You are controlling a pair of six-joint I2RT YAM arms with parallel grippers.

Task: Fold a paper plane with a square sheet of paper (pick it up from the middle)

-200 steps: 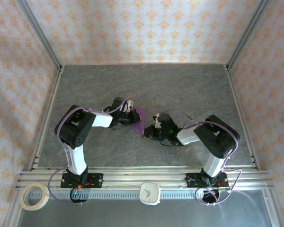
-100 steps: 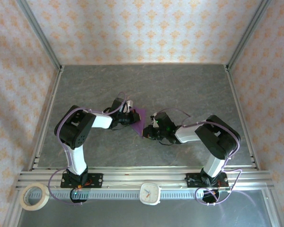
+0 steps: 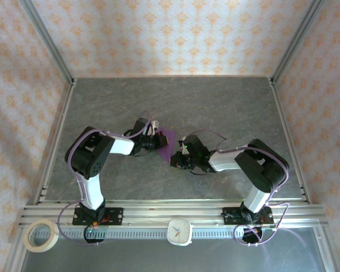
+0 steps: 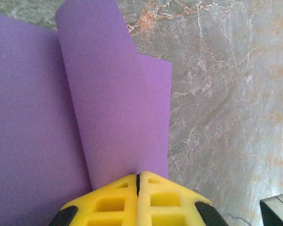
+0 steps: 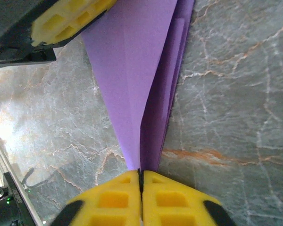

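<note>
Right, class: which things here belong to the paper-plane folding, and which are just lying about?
Part of the job: purple paper, partly folded; left gripper and right gripper, each pinched shut on it.

Just lying about: roll of tape and small clock, both at the near edge.

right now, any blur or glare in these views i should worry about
Top external: even, soft light, no glare, purple paper tiny but clear. Left wrist: paper and table sharp, yellow fingers slightly soft. Right wrist: crisp, with a dark shadow inside the paper's fold.
</note>
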